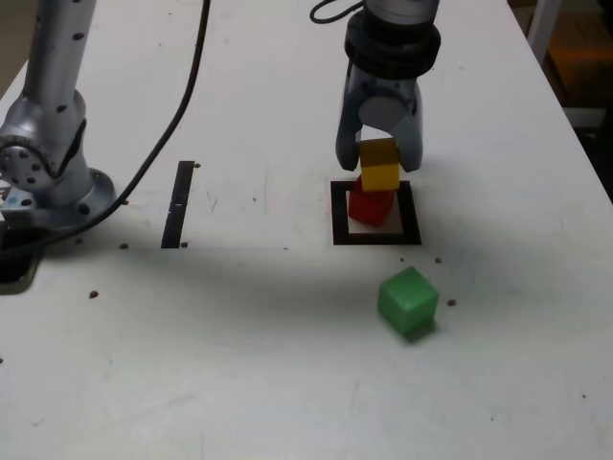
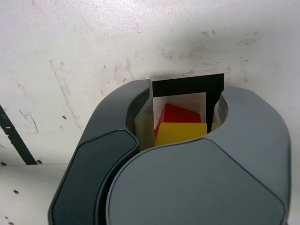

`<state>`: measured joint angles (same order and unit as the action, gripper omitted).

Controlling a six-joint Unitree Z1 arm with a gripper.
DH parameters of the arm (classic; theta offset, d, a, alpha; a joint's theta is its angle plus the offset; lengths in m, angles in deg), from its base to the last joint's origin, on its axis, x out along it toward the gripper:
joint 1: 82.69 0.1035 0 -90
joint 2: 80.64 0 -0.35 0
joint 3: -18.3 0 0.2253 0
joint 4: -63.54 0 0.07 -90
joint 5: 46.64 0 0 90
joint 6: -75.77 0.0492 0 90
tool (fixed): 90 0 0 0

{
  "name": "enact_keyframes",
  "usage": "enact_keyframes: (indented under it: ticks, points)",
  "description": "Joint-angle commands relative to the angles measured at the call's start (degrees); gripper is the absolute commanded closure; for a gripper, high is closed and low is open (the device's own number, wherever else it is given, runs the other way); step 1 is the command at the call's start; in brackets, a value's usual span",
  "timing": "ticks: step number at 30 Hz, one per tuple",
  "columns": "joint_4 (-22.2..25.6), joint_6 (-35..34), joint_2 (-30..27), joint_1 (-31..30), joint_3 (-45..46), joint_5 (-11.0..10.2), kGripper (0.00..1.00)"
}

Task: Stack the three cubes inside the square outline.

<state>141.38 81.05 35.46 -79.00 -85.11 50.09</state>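
Yellow matte cube (image 1: 379, 164) sits atop red matte cube (image 1: 371, 204) inside the thick black square outline (image 1: 375, 237); grey gripper (image 1: 377, 156) clasps the yellow one. Green matte cube (image 1: 408, 300) lies apart on white table (image 1: 239, 364).

Robot lab bench: scuffed white table (image 1: 239, 364), arm base (image 1: 48, 163) bolted at 9 o'clock, black cable (image 1: 182, 105), taped markers.
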Motion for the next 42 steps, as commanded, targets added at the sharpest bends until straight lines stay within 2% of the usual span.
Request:
enact_keyframes:
  ticks: [1, 12, 22, 31, 37, 42]
  points:
    - [0.1, 0.2, 0.2, 0.2, 0.1, -0.1, 0.55]
    - [1.8, 0.4, 0.0, 0.3, -0.1, 0.3, 0.43]
    - [2.4, 0.6, 0.0, 0.3, -1.0, 0.3, 0.37]
    - [3.1, 0.9, 0.3, 0.3, -1.4, 0.4, 0.23]
    - [4.7, 0.7, -0.3, 0.3, -3.3, -1.4, 0.15]
    - [7.6, -0.3, -2.0, 0.3, -5.6, -4.5, 0.15]
